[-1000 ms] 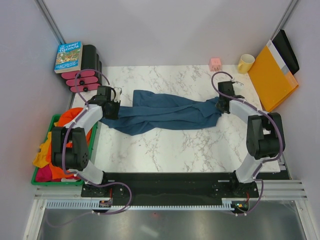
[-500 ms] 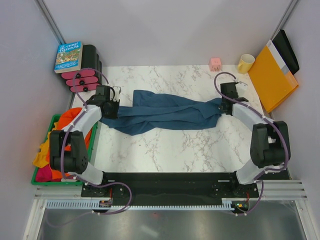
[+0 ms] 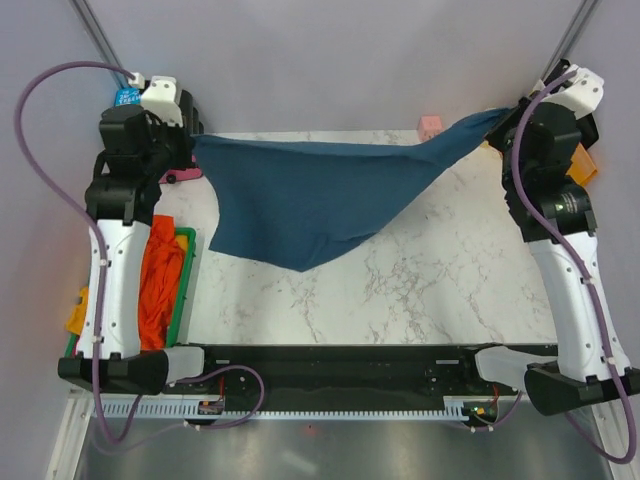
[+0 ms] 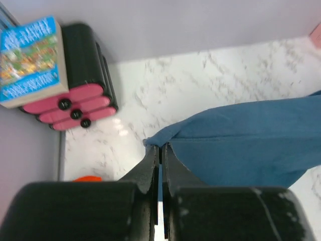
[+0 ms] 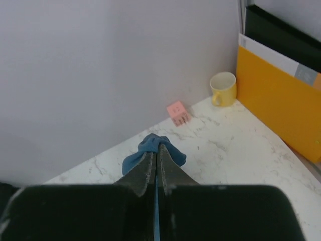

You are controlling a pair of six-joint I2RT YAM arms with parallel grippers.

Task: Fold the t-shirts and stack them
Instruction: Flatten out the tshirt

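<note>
blue t-shirt [image 3: 310, 200] hangs stretched above the table [image 3: 420, 290], spanning from its far-left corner to its far-right corner. lower hem droops toward the table's middle; cannot tell if it touches. left claw [image 4: 159, 148] clenched on the shirt's left corner, above the table's far-left corner. right claw [image 5: 156, 149] clenched on the bunched right corner (a small knot of cloth pokes past the tips), above the table's far-right corner. orange t-shirt [image 3: 160, 280] heaped in green crate [image 3: 187, 290] off the table's left edge.
</note>
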